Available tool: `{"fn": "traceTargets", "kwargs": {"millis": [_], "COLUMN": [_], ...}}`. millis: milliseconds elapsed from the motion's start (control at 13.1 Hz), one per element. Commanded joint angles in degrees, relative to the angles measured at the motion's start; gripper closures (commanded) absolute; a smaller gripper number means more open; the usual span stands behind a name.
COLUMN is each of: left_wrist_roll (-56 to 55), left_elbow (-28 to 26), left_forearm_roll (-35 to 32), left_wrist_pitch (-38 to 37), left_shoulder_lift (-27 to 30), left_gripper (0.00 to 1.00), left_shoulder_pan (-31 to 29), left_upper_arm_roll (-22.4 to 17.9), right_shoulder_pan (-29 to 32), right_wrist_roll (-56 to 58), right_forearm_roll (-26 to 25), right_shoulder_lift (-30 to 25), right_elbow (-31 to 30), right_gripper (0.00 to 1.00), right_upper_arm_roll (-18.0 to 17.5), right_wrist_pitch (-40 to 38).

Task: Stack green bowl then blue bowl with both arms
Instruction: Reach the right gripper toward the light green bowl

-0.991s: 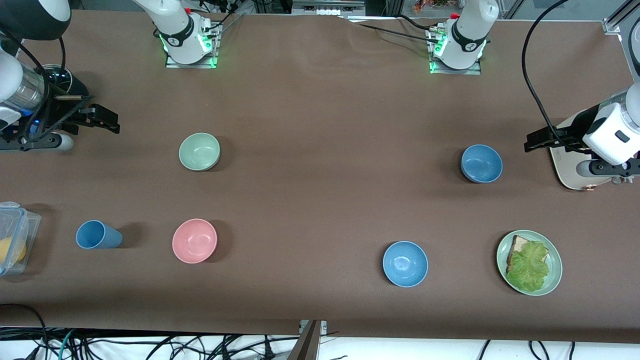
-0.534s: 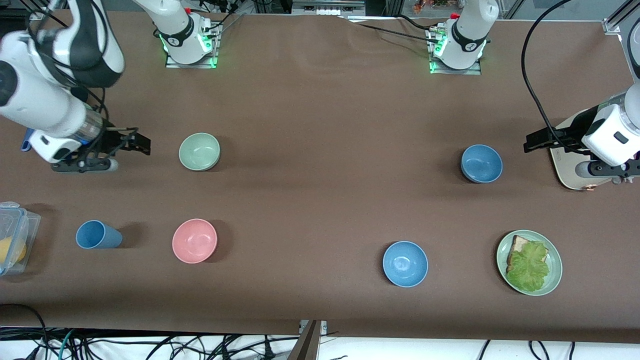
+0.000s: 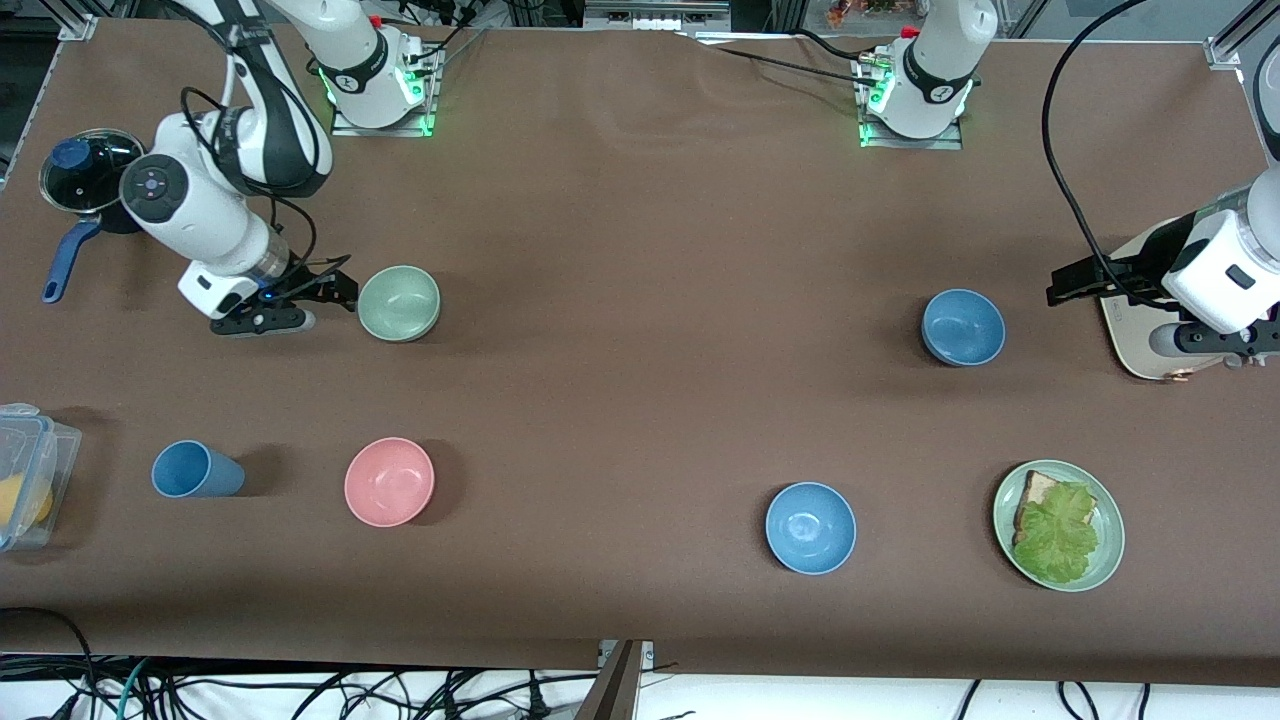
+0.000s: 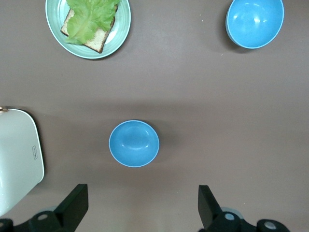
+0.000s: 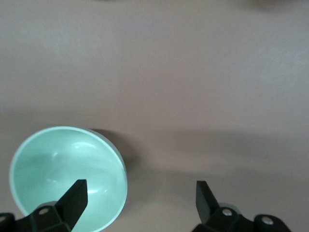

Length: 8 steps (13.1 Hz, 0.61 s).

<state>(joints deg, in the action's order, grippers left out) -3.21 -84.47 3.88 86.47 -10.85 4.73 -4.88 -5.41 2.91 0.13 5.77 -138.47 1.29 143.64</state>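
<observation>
Right pincer [image 3: 335, 290]: fingers spread wide, pinching nothing, still coming down, above the level of the green bowl's rim, on the right arm's end. The right arm bends down from its base at the bench's robot-side edge, forearm pointing toward the bowl. In the right wrist view one fingertip [image 5: 77, 191] overlaps the bowl's [image 5: 63, 169] inside and the other stands clear over bare bench [image 5: 193, 72]; whether a finger touches the rim, cannot tell.

Left pincer [image 3: 1062, 285]: fingers spread, empty, hanging near the bench's left-arm end; this arm waits. The blue bowl [image 3: 963, 327] stands just beside it, toward mid-bench, apart from it. The left wrist view shows this bowl [image 4: 134, 143] centred ahead of both spread fingers.

Only the front view shows the pink bowl [image 3: 389, 481] and blue cup [image 3: 195, 470], toward the camera-side edge from the green bowl.
</observation>
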Motion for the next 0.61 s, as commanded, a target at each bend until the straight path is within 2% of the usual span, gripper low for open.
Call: {"fn": "traceTargets", "kwargs": {"millis": [0, 152, 229, 305, 381, 457, 534], "left_wrist_roll": [0.84, 0.84, 0.84, 0.84, 0.84, 0.84, 0.84], "left_elbow": [1.50, 1.50, 1.50, 1.50, 1.50, 1.50, 1.50], "left_forearm_roll": [-0.54, -0.54, -0.54, -0.54, -0.54, -0.63, -0.63], "left_wrist_pitch": [-0.69, -0.69, -0.69, -0.69, -0.69, -0.69, -0.69], "left_shoulder_lift": [-0.58, -0.58, -0.58, -0.58, -0.58, -0.58, -0.58], "left_gripper": [0.00, 0.00, 0.00, 0.00, 0.00, 0.00, 0.00], "left_shoulder_pan": [0.11, 0.11, 0.11, 0.02, 0.02, 0.10, 0.11], "left_upper_arm_roll": [0.04, 0.04, 0.04, 0.04, 0.04, 0.04, 0.04], "right_shoulder_pan": [0.49, 0.49, 0.49, 0.49, 0.49, 0.49, 0.49], "right_wrist_roll": [1.05, 0.96, 0.96, 0.61, 0.17, 0.00, -0.61], "right_forearm_roll": [0.23, 0.23, 0.23, 0.31, 0.40, 0.92, 2.15], "right_shoulder_lift": [2.13, 3.27, 4.15, 4.42, 4.59, 4.60, 4.60], "right_elbow": [-2.76, -4.61, -4.61, -4.61, -4.61, -4.53, -4.27], "right_gripper": [0.01, 0.01, 0.06, 0.22, 0.46, 0.76, 1.00], "right_upper_arm_roll": [-1.28, -1.64, -1.64, -1.72, -1.73, -1.81, -2.51], "right_wrist_pitch": [5.66, 8.83, 9.45, 9.55, 9.55, 9.38, 8.94]}}
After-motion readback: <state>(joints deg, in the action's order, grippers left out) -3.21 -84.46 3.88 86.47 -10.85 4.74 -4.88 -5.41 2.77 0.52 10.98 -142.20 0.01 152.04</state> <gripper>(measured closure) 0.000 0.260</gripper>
